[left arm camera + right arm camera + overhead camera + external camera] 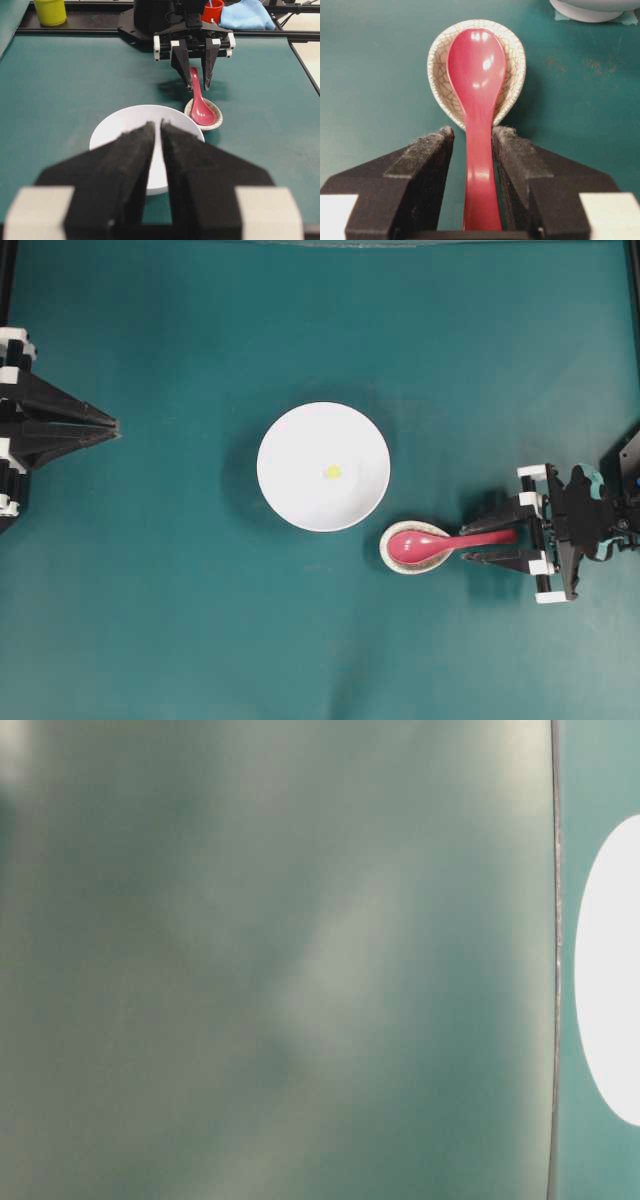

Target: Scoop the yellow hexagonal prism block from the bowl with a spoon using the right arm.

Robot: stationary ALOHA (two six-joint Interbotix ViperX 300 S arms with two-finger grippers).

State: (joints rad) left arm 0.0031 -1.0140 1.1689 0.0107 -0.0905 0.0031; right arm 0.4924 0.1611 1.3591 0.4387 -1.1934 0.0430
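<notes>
the right pincer (472, 145) is set astride the handle of the spoon (476, 85), its pads flanking the handle with slight gaps, apparently not yet clamped. the scoop is cradled in the speckled rest (512, 75); the long axis points just past the bowl (290, 490). the yellow hexagonal prism block (333, 472) lies inside. the left pincer (158, 150) is kept parked, nearly together.

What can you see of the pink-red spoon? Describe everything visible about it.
The spoon is glossy pink-red, like glazed ceramic or plastic, with a deep oval scoop and a long straight handle. Its empty scoop lies in a small crackle-patterned spoon rest, beside the white bowl. The handle runs back between the fingers of the right pincer, which sit close against it on both sides; firm contact cannot be confirmed.
</notes>
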